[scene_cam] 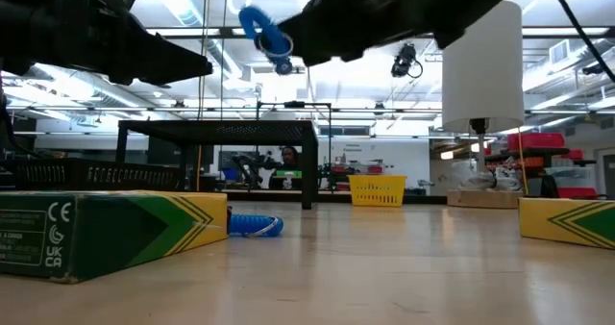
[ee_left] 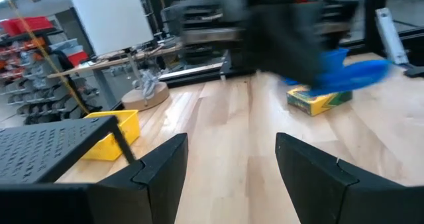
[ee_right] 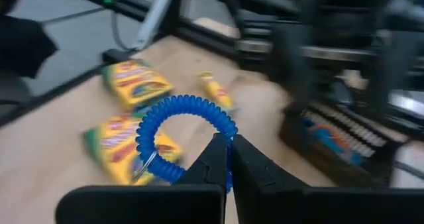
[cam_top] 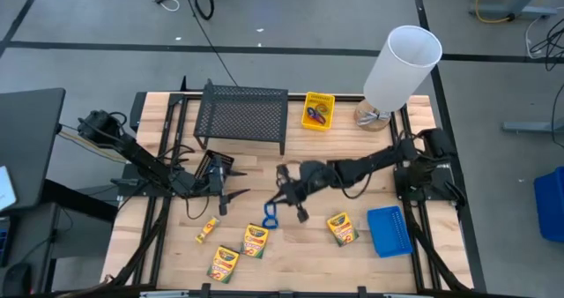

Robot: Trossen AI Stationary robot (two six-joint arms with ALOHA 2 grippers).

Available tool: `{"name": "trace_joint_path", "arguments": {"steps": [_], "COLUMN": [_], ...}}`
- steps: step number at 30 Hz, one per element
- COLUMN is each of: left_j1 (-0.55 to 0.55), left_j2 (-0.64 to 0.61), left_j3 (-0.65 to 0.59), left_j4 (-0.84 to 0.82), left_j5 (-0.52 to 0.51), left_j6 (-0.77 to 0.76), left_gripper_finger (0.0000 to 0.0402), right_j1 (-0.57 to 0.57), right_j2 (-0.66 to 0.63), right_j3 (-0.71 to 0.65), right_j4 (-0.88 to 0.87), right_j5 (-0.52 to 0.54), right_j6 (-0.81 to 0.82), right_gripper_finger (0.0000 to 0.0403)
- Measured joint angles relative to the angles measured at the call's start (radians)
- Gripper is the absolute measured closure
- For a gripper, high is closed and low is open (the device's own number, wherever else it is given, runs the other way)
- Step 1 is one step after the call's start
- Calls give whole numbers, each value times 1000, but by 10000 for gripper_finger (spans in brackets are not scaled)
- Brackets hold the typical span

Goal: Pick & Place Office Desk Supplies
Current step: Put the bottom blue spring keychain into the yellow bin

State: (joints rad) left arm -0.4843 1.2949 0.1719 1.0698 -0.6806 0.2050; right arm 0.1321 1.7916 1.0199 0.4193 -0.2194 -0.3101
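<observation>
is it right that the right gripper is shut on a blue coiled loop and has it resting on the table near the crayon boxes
Not quite. The right gripper is shut on the blue coiled loop, but the loop is not resting on the table: it hangs in the air. The low view shows it held well above the wood. The crayon boxes do lie nearby.
</observation>
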Motion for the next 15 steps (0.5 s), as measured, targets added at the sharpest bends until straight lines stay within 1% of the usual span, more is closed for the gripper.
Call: {"name": "trace_joint_path", "arguments": {"steps": [2, 6, 9, 15], "left_j1": [0, 0, 0, 0], "left_j2": [0, 0, 0, 0], "left_j3": [0, 0, 0, 0], "left_j4": [2, 2, 3, 3], "left_j5": [15, 21, 21, 21], "left_j6": [0, 0, 0, 0], "left_gripper_finger": [168, 168, 168, 168], "right_j1": [-45, -127, -185, -290], "right_j2": [0, 0, 0, -4], "right_j3": [0, 0, 0, 1], "right_j4": [21, 77, 105, 108], "right_j5": [-16, -11, 64, 307], "right_j6": [-5, -3, -3, -4], "right_gripper_finger": [397, 399, 399, 399]}}
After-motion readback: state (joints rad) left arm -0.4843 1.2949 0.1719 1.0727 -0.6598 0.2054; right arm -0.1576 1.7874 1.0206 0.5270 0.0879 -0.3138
